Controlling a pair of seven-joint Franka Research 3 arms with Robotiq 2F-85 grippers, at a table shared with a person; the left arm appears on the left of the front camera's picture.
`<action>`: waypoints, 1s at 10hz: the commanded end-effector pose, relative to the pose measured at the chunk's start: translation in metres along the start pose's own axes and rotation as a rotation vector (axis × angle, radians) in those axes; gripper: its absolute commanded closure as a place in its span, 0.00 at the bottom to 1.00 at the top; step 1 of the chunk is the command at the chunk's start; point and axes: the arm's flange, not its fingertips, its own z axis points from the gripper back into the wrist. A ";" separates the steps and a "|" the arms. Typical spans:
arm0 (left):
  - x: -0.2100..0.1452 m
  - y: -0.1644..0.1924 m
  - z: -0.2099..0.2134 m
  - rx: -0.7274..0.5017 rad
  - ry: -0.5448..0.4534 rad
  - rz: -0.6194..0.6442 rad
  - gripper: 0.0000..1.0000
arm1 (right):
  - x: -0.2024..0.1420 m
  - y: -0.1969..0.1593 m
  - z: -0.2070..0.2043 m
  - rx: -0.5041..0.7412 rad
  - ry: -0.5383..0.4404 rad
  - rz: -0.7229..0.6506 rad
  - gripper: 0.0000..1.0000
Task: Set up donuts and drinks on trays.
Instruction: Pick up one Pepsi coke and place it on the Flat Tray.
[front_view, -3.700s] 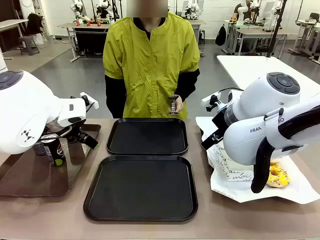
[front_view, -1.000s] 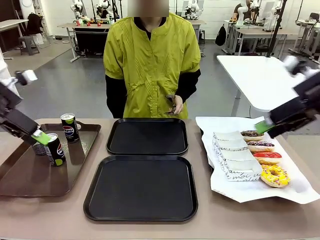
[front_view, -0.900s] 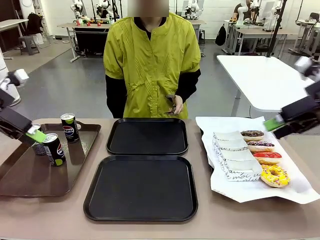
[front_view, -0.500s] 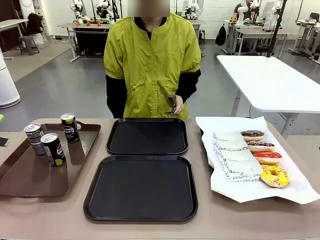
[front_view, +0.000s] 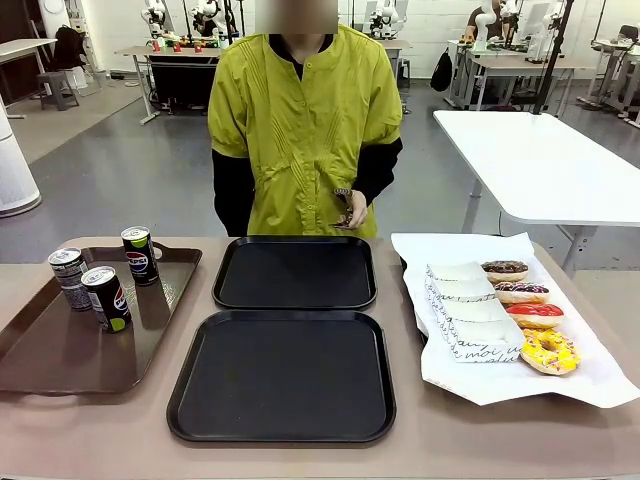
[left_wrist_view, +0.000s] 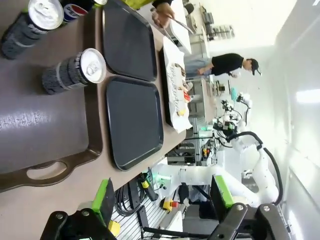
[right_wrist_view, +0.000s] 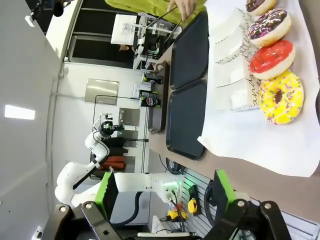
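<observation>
From the front, both arms have just swung clear, leaving the black trays (front_view: 285, 380) lying bare: setup is only starting. The left pincer (left_wrist_view: 162, 196) is hanging jaws apart, empty, drinks (left_wrist_view: 75, 72) standing ahead of it; the right pincer (right_wrist_view: 165, 192) is gaping too, donuts (right_wrist_view: 271, 60) lying ahead, rightward.

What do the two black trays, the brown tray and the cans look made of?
Black trays: likely plastic, matte, with moulded raised rims and rounded corners.
Brown tray: probably plastic too, glossy; it mirrors the cans.
Cans: metal, apparently aluminium, with bare silver tops and dark printed bodies.
</observation>
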 end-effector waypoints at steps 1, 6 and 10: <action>-0.001 0.007 0.014 -0.004 -0.040 0.007 0.00 | -0.005 0.008 -0.006 0.019 -0.016 0.038 0.00; -0.004 0.008 0.014 0.011 -0.044 0.027 0.00 | -0.002 0.009 0.002 -0.003 -0.008 0.024 0.00; -0.004 0.008 0.014 0.011 -0.044 0.027 0.00 | -0.002 0.009 0.002 -0.003 -0.008 0.024 0.00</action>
